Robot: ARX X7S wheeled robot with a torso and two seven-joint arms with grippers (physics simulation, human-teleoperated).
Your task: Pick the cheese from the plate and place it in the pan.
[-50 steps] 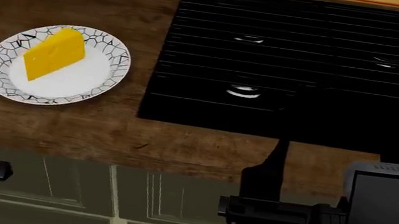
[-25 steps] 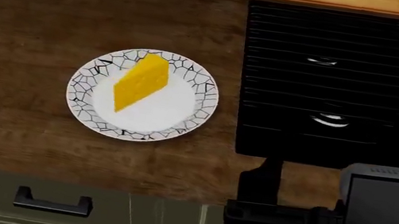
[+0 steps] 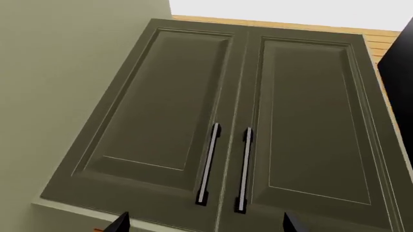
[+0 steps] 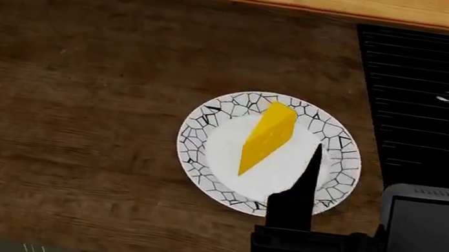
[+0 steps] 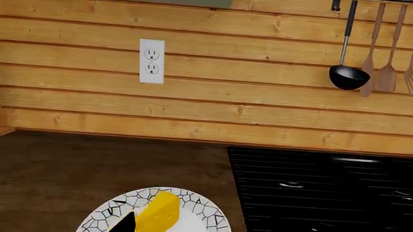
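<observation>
right claw [image 4: 311, 160] raised, left claw [image 3: 203, 223] spread

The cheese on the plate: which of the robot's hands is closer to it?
Right. The right hand reaches over the plate's rim beside the cheese. The left hand is out of the head view, its camera facing cabinet doors.

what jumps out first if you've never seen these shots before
The bright yellow cheese wedge draws the eye first, lying on the white plate with the black cracked pattern, mid-counter on dark wood. Right of the plate sits a black stovetop, and the right gripper reaches over the plate's near edge. In the right wrist view, a wall outlet and hanging utensils stand out on the wooden wall.
</observation>
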